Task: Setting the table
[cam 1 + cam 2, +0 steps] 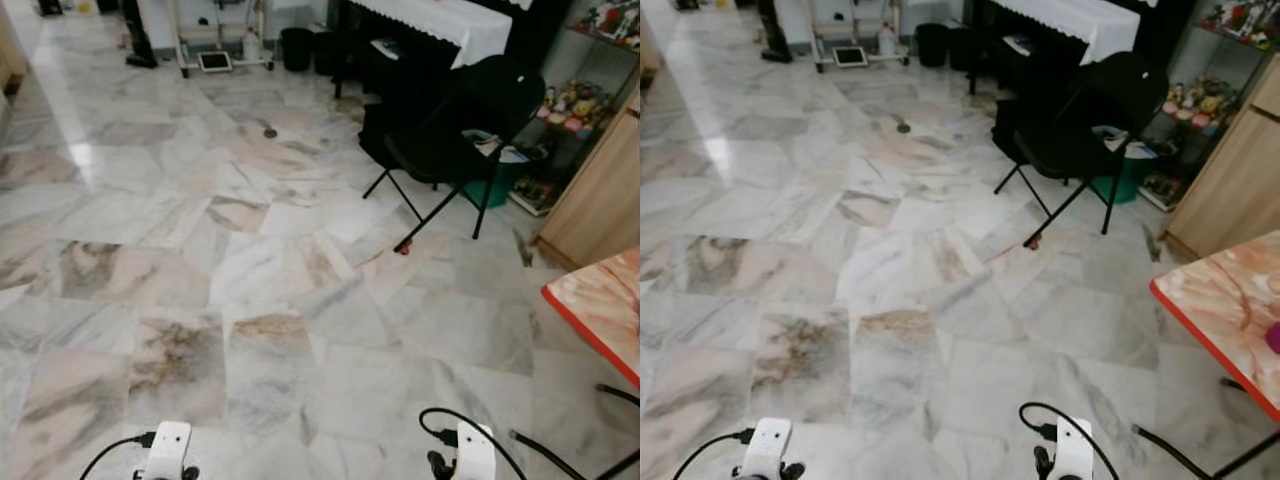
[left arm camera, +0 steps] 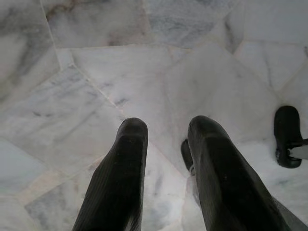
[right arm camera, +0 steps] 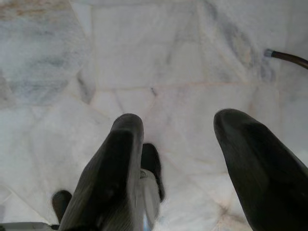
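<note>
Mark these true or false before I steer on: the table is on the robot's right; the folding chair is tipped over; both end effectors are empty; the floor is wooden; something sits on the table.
1. The table is on the robot's right: true.
2. The black folding chair is tipped over: false, it stands upright.
3. The left end effector and right end effector hold nothing: true, both open.
4. The floor is wooden: false, marble tiles.
5. Something sits on the table: true, a purple object at its edge.
</note>
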Robot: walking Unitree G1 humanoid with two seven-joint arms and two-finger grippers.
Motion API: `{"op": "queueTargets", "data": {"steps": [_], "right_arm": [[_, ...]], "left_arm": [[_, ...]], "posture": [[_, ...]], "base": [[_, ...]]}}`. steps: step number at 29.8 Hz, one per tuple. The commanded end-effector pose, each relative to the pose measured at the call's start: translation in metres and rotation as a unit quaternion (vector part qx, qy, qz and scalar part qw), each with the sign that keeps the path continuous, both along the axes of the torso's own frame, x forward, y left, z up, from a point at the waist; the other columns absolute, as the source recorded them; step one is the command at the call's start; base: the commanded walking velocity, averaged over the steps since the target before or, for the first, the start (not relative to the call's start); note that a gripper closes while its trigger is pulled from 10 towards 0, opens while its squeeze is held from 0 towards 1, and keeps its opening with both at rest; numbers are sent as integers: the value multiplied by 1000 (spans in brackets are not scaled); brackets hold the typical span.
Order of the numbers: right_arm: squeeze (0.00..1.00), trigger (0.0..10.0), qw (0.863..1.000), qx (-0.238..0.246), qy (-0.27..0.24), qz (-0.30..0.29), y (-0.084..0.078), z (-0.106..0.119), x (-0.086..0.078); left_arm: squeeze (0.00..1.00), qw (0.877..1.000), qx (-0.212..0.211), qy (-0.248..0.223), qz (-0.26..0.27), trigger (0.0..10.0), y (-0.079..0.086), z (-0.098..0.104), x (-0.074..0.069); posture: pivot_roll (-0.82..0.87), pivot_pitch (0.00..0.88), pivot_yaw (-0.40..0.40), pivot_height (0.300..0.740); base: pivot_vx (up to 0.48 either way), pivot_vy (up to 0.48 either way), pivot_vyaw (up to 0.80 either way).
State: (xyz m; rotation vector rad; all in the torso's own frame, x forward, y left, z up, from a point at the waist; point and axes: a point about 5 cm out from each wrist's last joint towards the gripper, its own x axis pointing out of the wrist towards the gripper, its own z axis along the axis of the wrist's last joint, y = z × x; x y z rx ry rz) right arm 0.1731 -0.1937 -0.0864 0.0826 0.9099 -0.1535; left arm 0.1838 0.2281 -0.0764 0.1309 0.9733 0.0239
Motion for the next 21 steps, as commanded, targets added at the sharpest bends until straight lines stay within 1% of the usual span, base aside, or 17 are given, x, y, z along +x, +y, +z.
{"op": "queueTargets", "data": {"steps": [1,6,9,10,14,21], "right_arm": [[0,10000,1000,-3,2,-2,-1,0,0],[0,10000,1000,-4,2,-2,-2,0,0],[0,10000,1000,-4,2,-2,-2,0,0],[0,10000,1000,-4,3,-1,-2,0,0],[0,10000,1000,-3,3,0,-1,0,0],[0,10000,1000,-4,4,-1,-2,0,-1]], "left_arm": [[0,1000,5,7,-5,10000,-1,-2,-4],[0,1000,-1,5,2,10000,-5,-3,-4],[0,1000,1,3,-7,10000,-8,-3,-3],[0,1000,7,2,-9,10000,-8,-3,-2],[0,1000,7,2,-6,10000,-9,-3,-2],[0,1000,7,4,-7,10000,-10,-3,-2]], "posture": [[34,0,-19,740],[34,0,-18,740],[35,0,-19,740],[35,0,-20,740],[36,0,-20,740],[35,0,-20,740]], "base": [[0,0,-719],[0,0,-719],[0,0,-719],[0,-371,-719],[0,-425,-716],[0,0,-719]]}}
